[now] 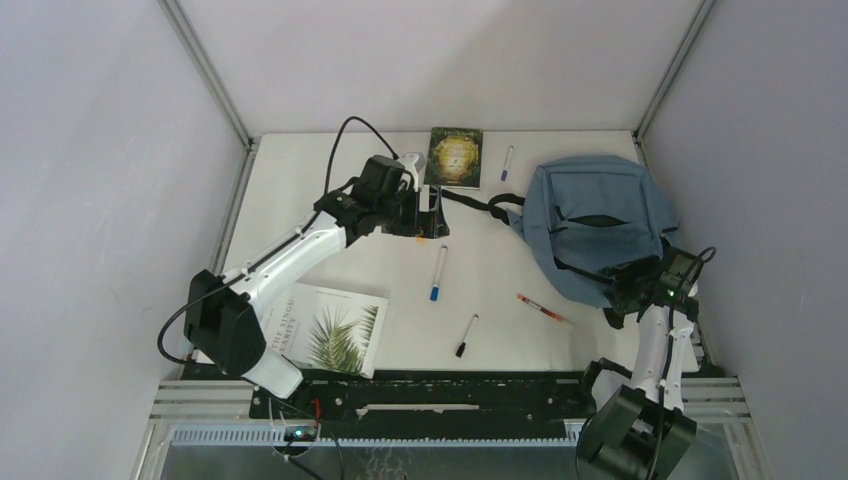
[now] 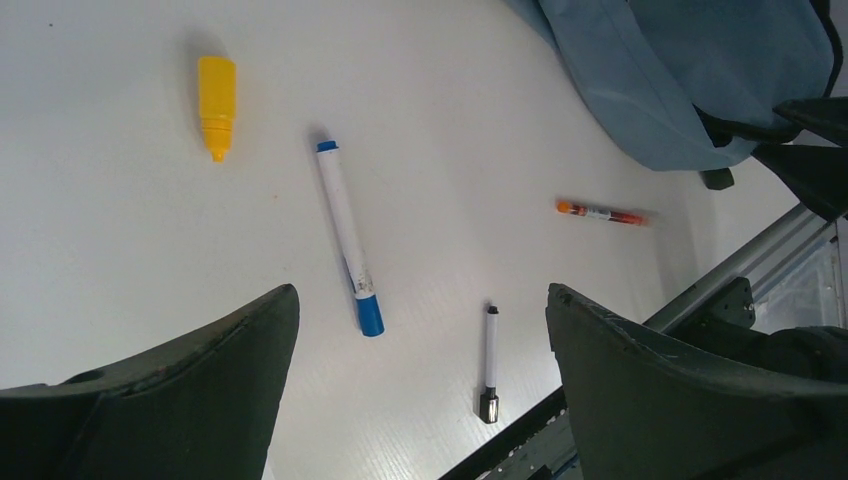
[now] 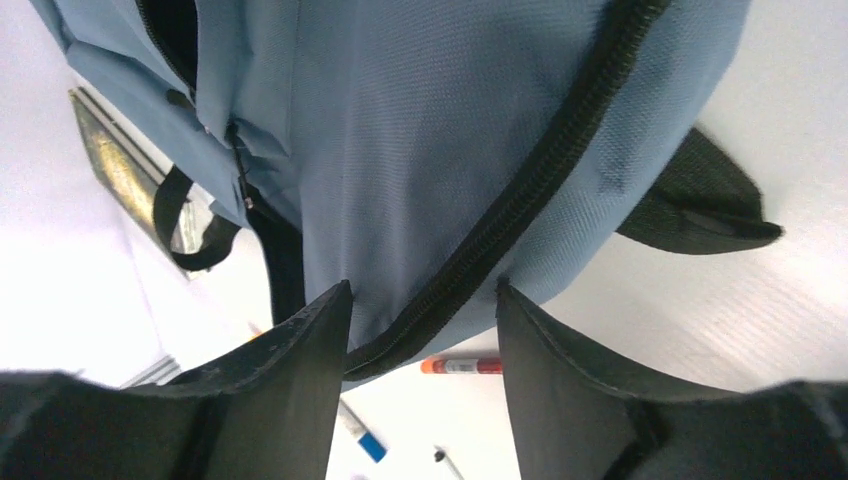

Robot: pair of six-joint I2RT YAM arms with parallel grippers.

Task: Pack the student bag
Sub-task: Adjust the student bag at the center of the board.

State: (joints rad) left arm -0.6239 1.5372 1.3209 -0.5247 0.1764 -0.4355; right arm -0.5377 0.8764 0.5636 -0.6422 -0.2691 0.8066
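Observation:
The student bag (image 1: 595, 225) is a blue-grey backpack lying flat at the right back of the table, its black strap reaching left. My right gripper (image 1: 622, 292) is at the bag's near edge. In the right wrist view it (image 3: 423, 300) is open, with the bag's hem (image 3: 420, 150) and its black zip (image 3: 520, 200) between the fingers. My left gripper (image 1: 430, 215) hangs over the table's middle back, left of the strap. In the left wrist view it (image 2: 420, 330) is open and empty, above the table.
On the table lie a blue-capped marker (image 1: 438, 272), a black pen (image 1: 467, 335), a red pen (image 1: 541, 308), a purple pen (image 1: 506, 162), a dark book (image 1: 455, 157) and a palm-leaf book (image 1: 320, 330). A small yellow cap-like piece (image 2: 216, 105) lies near the marker (image 2: 348, 235).

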